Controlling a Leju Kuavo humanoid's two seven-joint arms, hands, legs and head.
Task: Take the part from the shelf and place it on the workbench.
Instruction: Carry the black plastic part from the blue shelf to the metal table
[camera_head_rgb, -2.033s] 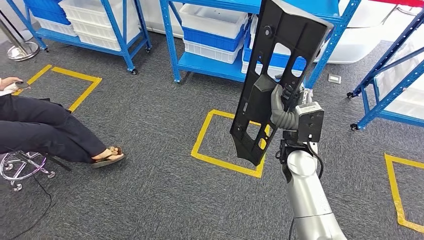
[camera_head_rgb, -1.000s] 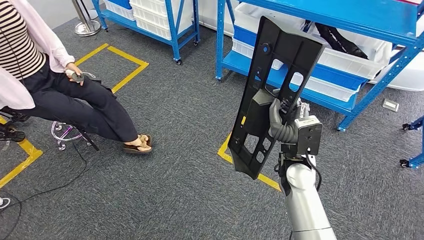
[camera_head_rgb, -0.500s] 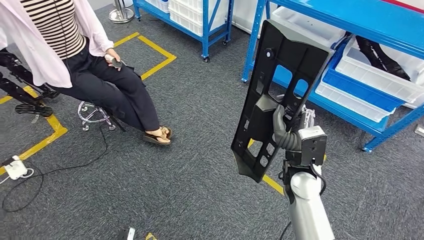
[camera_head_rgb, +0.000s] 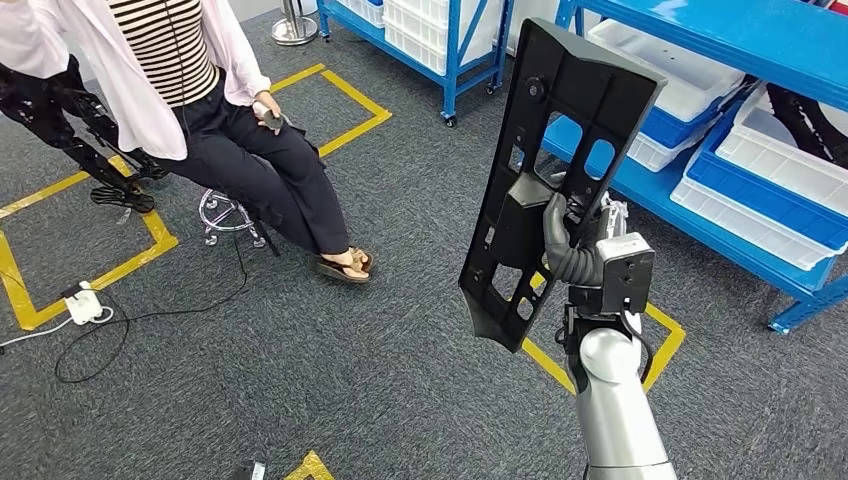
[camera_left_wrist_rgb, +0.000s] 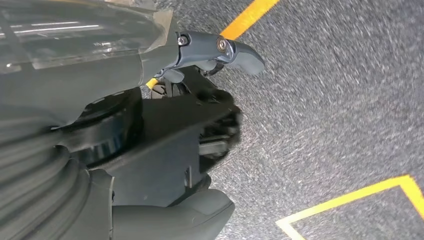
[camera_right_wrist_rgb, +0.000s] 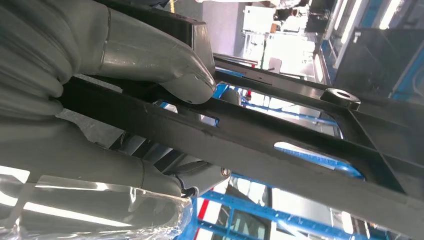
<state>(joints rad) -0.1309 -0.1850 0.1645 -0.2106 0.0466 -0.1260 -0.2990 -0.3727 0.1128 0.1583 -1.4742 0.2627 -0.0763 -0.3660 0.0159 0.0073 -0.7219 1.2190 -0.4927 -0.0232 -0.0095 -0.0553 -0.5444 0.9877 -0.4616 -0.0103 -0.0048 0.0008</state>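
Observation:
The part is a long black plastic panel with cut-outs. It stands nearly upright in front of me, over the grey carpet. My right hand grips it near its middle, the grey thumb wrapped over a rib. In the right wrist view the thumb presses on the part, whose bars run across the picture. My left hand hangs over the carpet, fingers apart and holding nothing.
A person sits on a stool at the left, feet stretched toward the middle. Blue shelving with white bins stands at the right and back. Yellow tape squares mark the floor. A power strip and cable lie at the left.
The whole view has swung: the shelves slid to the right and the seated person came further into view. The part stays upright in my right hand's grip.

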